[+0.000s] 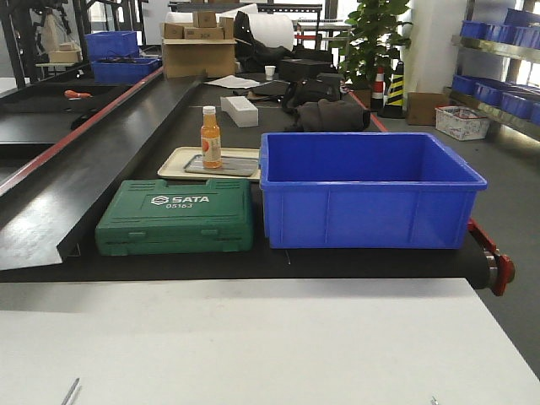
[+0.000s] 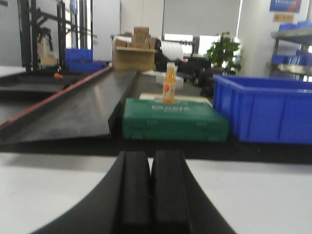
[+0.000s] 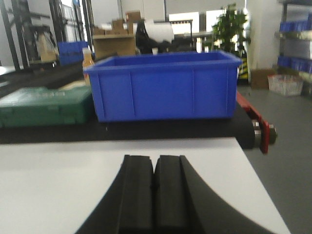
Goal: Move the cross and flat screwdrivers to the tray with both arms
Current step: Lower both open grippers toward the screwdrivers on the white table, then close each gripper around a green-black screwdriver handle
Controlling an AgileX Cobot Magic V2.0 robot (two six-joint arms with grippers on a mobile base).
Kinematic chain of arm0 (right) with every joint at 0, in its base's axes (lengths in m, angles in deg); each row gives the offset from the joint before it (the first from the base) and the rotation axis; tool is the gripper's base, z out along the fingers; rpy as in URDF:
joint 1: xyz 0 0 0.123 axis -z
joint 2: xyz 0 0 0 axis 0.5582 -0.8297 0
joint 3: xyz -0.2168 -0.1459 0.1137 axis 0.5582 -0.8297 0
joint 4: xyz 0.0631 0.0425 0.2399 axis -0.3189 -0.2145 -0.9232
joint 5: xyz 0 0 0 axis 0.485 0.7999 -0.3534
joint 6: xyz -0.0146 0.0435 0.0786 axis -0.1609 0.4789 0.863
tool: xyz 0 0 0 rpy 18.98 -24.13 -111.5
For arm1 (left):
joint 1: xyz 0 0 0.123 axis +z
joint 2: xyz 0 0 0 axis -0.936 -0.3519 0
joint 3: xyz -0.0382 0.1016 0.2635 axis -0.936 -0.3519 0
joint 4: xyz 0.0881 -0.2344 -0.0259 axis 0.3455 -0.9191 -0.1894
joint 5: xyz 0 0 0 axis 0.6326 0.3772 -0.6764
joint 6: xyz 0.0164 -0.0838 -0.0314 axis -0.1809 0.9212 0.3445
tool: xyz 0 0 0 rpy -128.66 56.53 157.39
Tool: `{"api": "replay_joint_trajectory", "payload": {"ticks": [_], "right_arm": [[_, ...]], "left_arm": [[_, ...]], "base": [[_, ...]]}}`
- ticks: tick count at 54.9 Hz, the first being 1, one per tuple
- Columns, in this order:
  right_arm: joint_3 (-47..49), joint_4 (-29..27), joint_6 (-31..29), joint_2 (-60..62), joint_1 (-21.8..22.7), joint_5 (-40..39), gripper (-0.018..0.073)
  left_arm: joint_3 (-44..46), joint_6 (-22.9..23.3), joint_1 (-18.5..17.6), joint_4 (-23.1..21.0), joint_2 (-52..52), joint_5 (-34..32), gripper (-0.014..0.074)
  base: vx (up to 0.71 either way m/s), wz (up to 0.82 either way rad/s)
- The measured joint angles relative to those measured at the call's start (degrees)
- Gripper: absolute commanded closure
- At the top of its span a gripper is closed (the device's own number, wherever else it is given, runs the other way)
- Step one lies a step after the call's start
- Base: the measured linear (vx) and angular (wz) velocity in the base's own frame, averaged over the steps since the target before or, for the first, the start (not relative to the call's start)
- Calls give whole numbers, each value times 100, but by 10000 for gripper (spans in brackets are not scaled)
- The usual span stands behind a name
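Left end effector (image 2: 150, 168) is nearest in its wrist view: black pads pressed flat together, clenched on nothing, low over the white worktop (image 1: 270, 337). Right end effector (image 3: 155, 170) is the same, pads touching and empty, over the right part of that worktop.

Thin pale sliver (image 1: 72, 391) at the near-left edge of the front view; it looks like the tip of a screwdriver shaft.

Beyond the worktop, on the black belt (image 1: 363, 260), left to right:
- Green case (image 1: 177, 218), lid closed, lying flat.
- Cream tray (image 1: 171, 162) behind the case, farther off. The grey tray (image 1: 240, 165) lies inside it, and an orange bottle (image 1: 211, 137) stands upright on the grey tray's left part.
- Blue bin (image 1: 367, 202), just beside the case on the right. It is deep and its floor is hidden from here.

Only what look like the tips of the screwdriver shafts show, at the near edge of the worktop, left and right. Task looks unstarted, with nothing but the bottle on the grey tray.

Handling, as a guess:
- Stiff and fairly light, with the weight at the handle end.
- The bare steel shaft is likely slick and too thin to pinch well, and the round body would roll.
- Best hold is across the chunky handle, near where the shaft enters, so it hangs level.
- The bottle crowds the tray's left part, so the bare right side looks the safer place to set them down.
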Motion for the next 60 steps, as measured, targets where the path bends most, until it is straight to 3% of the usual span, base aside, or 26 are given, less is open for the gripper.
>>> {"api": "replay_joint_trajectory", "payload": {"ticks": [9, 19, 29, 42, 50, 60], "right_arm": [[94, 6, 0, 0, 0, -684, 567], [1088, 6, 12, -622, 0, 85, 557], [1949, 6, 17, -1857, 0, 659, 509], [2038, 6, 17, -3515, 0, 983, 326], [2038, 6, 17, -4429, 0, 977, 164], [2044, -5, 17, -5444, 0, 901, 85]], "left_arm": [[451, 0, 0, 0, 0, -442, 588], [1376, 0, 0, 0, -194, -510, 528], [1940, 0, 0, 0, -1338, -538, 394], [1955, 0, 0, 0, -2928, -347, 176], [1955, 0, 0, 0, -3611, -323, 155], [2016, 0, 0, 0, -4463, 333, 147]], "base": [[0, 0], [0, -1], [0, 0], [0, 0], [0, 0], [0, 0]]}}
